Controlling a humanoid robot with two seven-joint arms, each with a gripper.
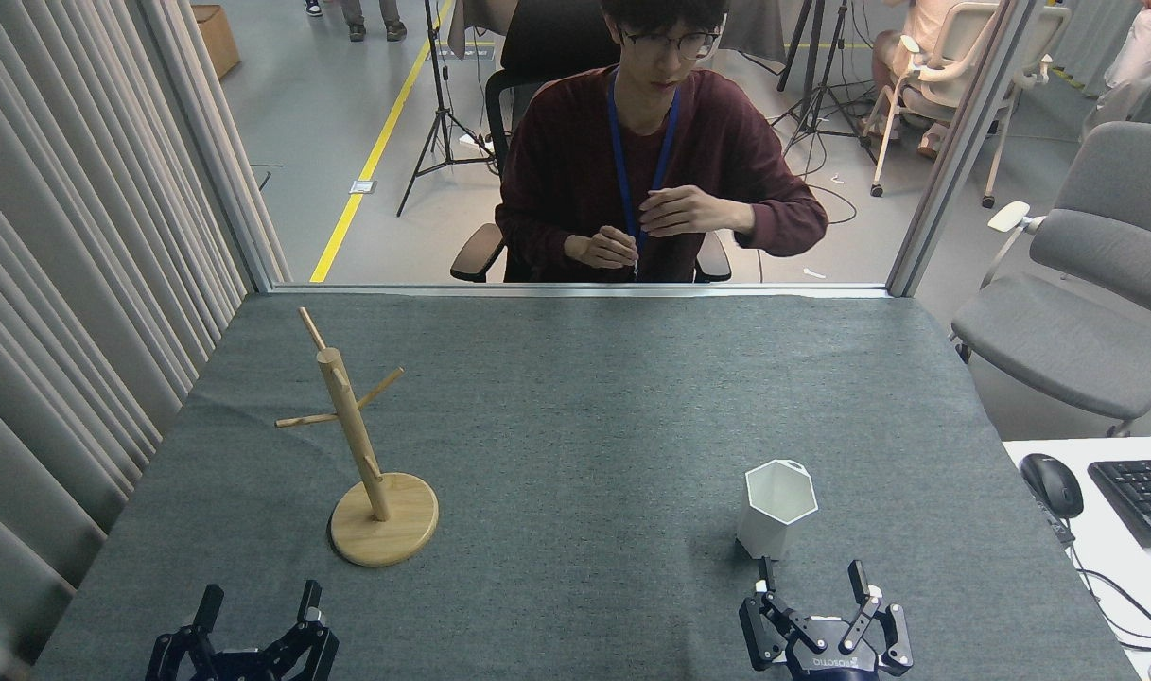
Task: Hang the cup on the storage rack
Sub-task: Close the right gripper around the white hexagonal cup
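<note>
white cup (777, 507) upright on the grey table (594, 397), right gripper (813, 577) spread wide just at its 6 o'clock, left gripper (256, 601) wide too, storage rack (359, 445) off at 9 o'clock

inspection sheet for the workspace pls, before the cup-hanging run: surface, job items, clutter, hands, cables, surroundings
Surface: grey felt-covered table, flat, a slight crease near the rack's pegs.
Job's things: white hexagonal cup upright near the right front, rim tab facing away; wooden storage rack upright at left, pegs bare. The two are well apart.
Clutter: nothing seen on the felt.
Hands: left hand open, empty, at the front edge; right hand open, empty, just in front of the cup, not touching it.
Cables: black cables on the white side desk at right, off the felt.
Surroundings: seated person behind the far edge; curtain at left; grey chair, mouse and keyboard at right.
</note>
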